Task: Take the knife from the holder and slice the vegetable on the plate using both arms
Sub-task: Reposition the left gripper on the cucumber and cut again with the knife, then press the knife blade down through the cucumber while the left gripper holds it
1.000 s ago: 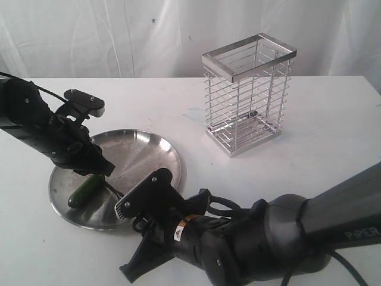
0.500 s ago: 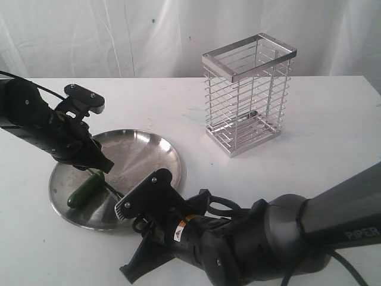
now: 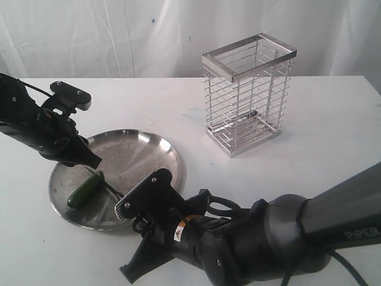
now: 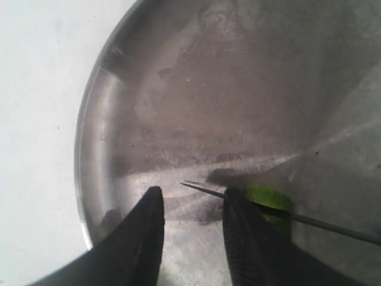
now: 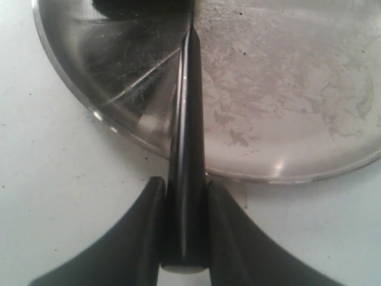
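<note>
The steel plate [image 3: 143,152] lies at the left on the white table, and the green vegetable [image 3: 83,189] rests on its left part. The knife [image 3: 112,189] reaches over the plate from the front, its thin blade lying across the vegetable's end [image 4: 271,198]. My right gripper [image 5: 186,185] is shut on the knife's black handle [image 5: 186,214], just off the plate's rim. Above the plate's left side my left gripper [image 3: 90,161] is open and empty, its fingers [image 4: 146,238] a little apart from the vegetable. The wire holder [image 3: 247,95] stands empty at the back right.
The bulky right arm [image 3: 238,244] fills the front of the table below the plate. A white curtain hangs behind the table. Bare tabletop lies between the plate and the holder.
My left gripper has drawn back up and to the left, off the vegetable, which stays on the plate. The right arm and the knife have not moved.
</note>
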You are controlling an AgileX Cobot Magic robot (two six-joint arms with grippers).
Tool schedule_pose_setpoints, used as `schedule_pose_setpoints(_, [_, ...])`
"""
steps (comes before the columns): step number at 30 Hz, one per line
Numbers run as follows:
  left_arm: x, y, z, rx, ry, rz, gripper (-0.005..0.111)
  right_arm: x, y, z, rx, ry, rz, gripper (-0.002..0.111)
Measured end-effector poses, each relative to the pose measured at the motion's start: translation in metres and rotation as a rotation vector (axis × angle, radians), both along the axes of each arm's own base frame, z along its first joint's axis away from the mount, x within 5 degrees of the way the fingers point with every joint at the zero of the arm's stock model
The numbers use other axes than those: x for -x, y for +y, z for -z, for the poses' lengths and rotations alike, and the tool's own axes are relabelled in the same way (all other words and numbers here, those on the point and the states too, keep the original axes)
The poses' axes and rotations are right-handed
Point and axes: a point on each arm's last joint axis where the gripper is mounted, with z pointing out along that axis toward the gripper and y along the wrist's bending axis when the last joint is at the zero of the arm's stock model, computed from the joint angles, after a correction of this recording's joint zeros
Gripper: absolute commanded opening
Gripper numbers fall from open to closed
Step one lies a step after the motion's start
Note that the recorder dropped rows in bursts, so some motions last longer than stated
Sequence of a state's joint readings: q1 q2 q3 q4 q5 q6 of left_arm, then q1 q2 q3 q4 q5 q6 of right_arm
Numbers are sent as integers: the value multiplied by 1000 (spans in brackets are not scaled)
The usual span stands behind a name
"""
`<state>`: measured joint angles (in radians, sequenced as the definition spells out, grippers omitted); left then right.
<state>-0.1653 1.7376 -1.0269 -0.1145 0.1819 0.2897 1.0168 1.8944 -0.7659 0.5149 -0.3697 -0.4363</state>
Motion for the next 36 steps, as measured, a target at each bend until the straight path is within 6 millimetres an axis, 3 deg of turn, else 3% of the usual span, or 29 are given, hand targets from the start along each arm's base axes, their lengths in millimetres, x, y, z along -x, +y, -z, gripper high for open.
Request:
schedule_pose_setpoints(9, [-2, 0, 21, -12, 65, 2, 39, 0, 0, 0, 0, 0, 0, 0])
schedule_pose_setpoints(25, [-6, 0, 20, -2, 27, -17, 39, 0, 0, 0, 0, 0, 0, 0])
schedule_pose_setpoints(36, [-16, 5, 42, -12, 42, -39, 39, 0, 0, 0, -2, 2, 3, 0])
